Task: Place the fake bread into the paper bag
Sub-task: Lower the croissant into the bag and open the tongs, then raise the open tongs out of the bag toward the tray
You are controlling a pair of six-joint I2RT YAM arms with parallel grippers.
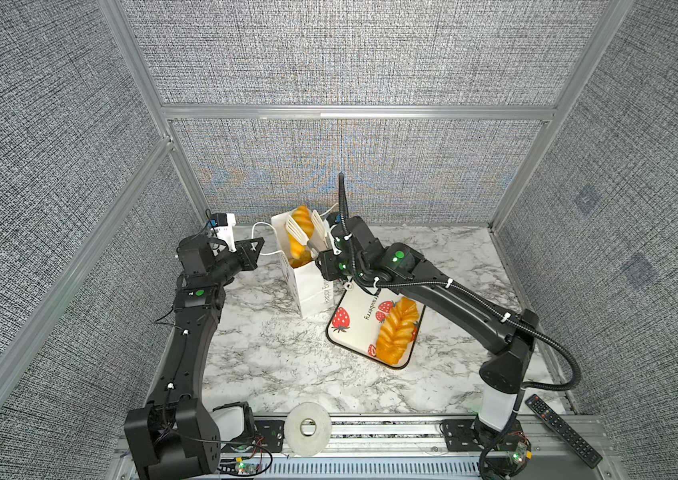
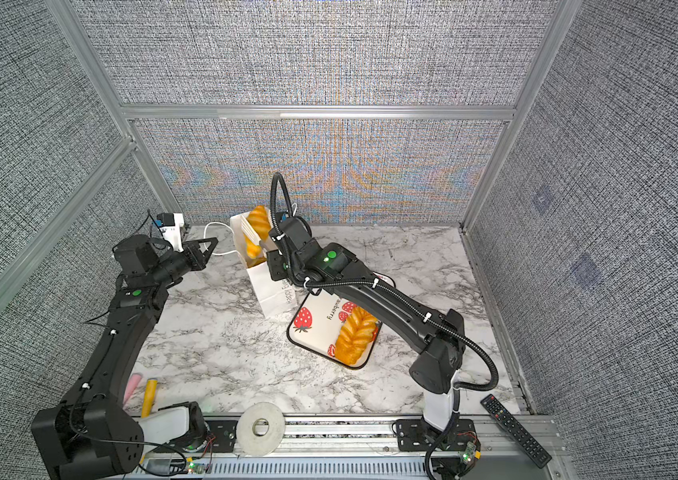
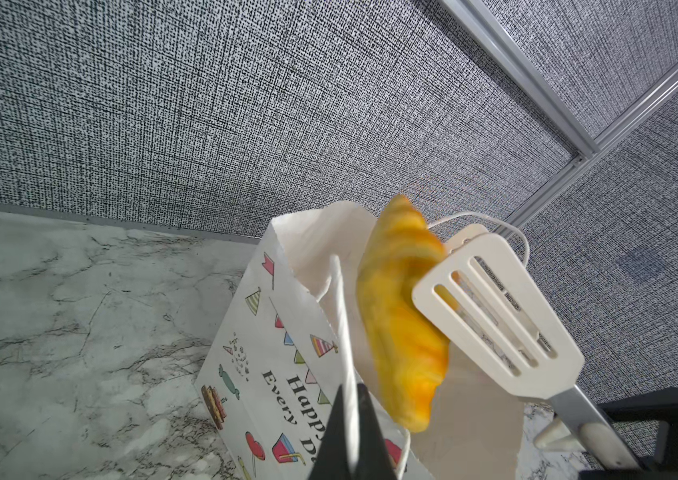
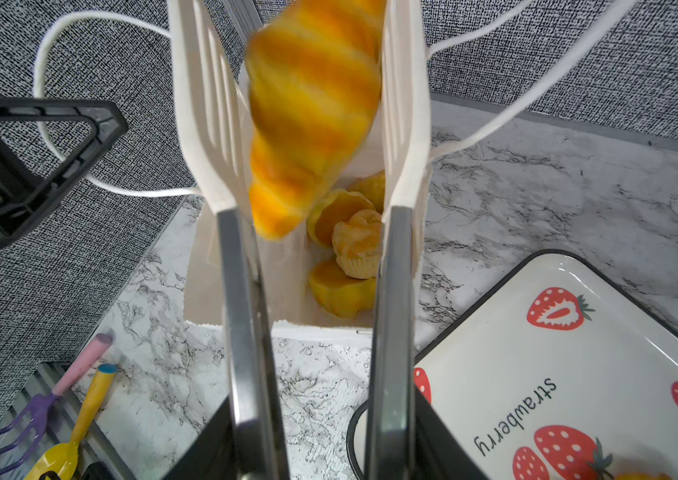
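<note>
While the croissant (image 4: 312, 124) hangs blurred between the two white blades of the tongs (image 4: 204, 124), its lower tip is at the open mouth of the paper bag (image 1: 308, 286) and most of it is above the rim. The blades stand apart. I can't tell whether both touch it.

Inside the bag, at the bottom: four rolls (image 4: 341, 291), bunched against one wall.

Bag stands upright on the marble table (image 1: 271, 361), mouth up, lettering on the side towards my left arm, near the tray's far corner.

My right gripper (image 1: 323, 255) is clamped on the tongs' metal arms, jaws partly apart with one arm against each. Tongs point up and over the bag mouth.

My left gripper (image 1: 256, 245) is fully closed, and in the left wrist view the white cord handle (image 3: 343, 332) runs between its fingertips (image 3: 366, 432). It sits left of the bag, at about rim height.

One braided loaf (image 1: 395, 332) lies on the strawberry-print tray, along its right side, partly under my right arm in both top views.

Front rail: tape roll (image 1: 308, 428) in the middle, remote (image 1: 563, 430) on the right. Purple toy fork (image 4: 26, 424) and yellow spoon (image 4: 80, 415) lie at the table's near-left edge.
</note>
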